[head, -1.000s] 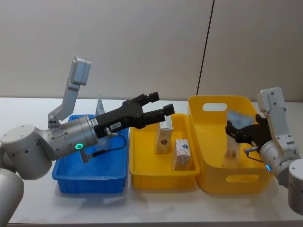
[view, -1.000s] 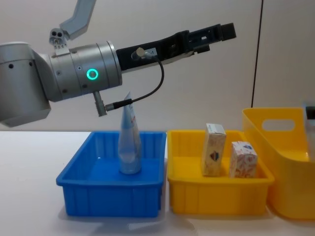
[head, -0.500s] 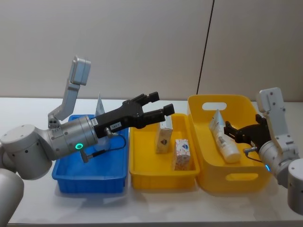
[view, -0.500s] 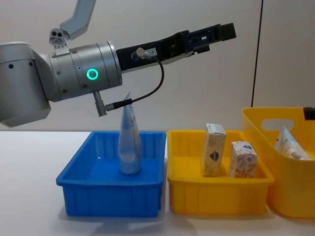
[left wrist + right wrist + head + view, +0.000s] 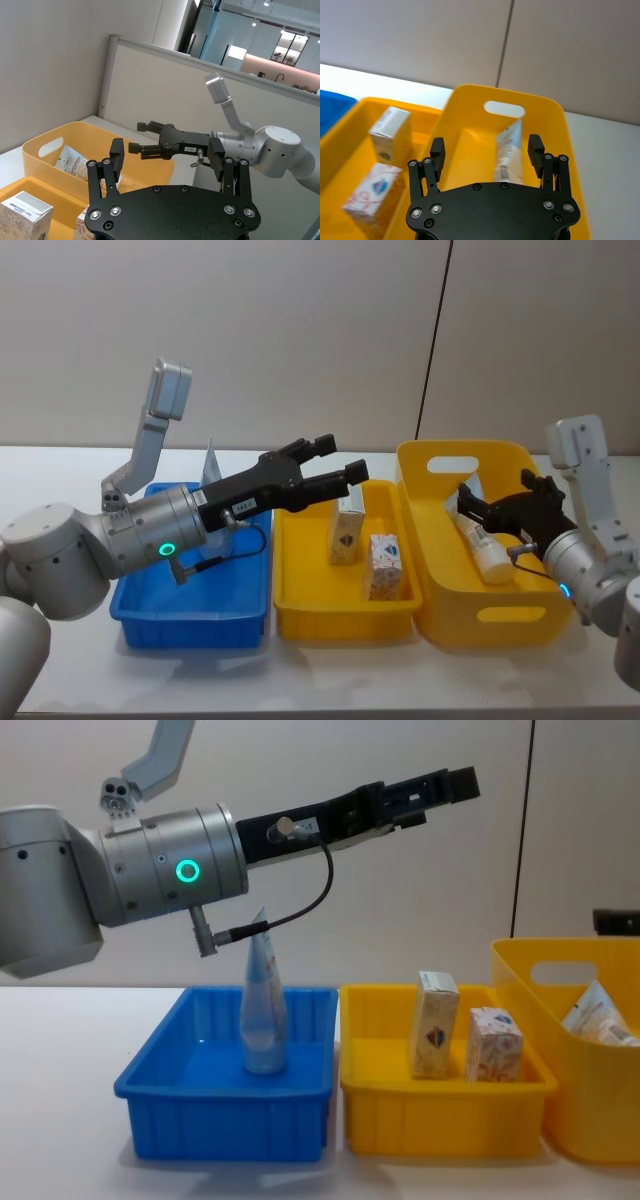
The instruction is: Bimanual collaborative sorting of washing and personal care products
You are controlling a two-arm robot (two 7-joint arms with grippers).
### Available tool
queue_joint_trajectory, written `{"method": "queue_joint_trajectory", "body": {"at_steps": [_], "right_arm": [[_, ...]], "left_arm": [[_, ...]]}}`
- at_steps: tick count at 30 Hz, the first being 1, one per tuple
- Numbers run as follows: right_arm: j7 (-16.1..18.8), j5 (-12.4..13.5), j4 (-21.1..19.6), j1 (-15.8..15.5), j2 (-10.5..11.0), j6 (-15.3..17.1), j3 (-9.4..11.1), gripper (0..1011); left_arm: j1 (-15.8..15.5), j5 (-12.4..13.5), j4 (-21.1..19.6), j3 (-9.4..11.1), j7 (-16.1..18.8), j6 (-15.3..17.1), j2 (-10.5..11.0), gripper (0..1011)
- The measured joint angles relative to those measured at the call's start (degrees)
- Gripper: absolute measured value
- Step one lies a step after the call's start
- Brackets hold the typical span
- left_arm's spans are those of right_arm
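— Why is a tube (image 5: 481, 542) leaning inside the big basket (image 5: 500, 618)?
— Just been sorted into it, I think. The right gripper (image 5: 486, 146) above it is wide open, empty.
— And the left gripper (image 5: 340, 460)?
— Open, empty, over the yellow tray's (image 5: 345, 625) back edge.

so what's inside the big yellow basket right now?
One squeeze tube, leaning cap-down. The basket front wall covers part of its floor, so anything lying flat there is unseen.
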Motion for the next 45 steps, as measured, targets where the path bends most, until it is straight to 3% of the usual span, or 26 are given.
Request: {"method": "queue_joint_trajectory", "body": {"at_steps": [11, 21, 28, 35, 45], "right_arm": [[6.33, 4.94, -4.9, -2.07, 0.81, 0.62, 1.07, 1002], [12.46, 10.13, -11.01, -5.01, 2.66, 5.6, 0.94, 1002], [13.48, 11.01, -12.61, -5.86, 3.2, 7.14, 0.52, 1002], [12.61, 10.75, -12.74, -6.86, 3.05, 5.5, 0.28, 1002], [8.35, 8.87, -13.63, -11.34, 2.46, -1.79, -0.72, 1002]], "left_arm": [[0.0, 0.0, 0.0, 0.0, 0.0, 0.0, 0.0, 1001], [0.0, 0.0, 0.0, 0.0, 0.0, 0.0, 0.0, 1001], [0.0, 0.0, -0.01, 0.0, 0.02, 0.0, 0.01, 1001], [0.88, 0.8, -1.01, -0.03, 1.63, -0.11, 0.3, 1001], [4.76, 4.86, -5.44, -0.22, 8.94, -1.11, 1.96, 1001]]}}
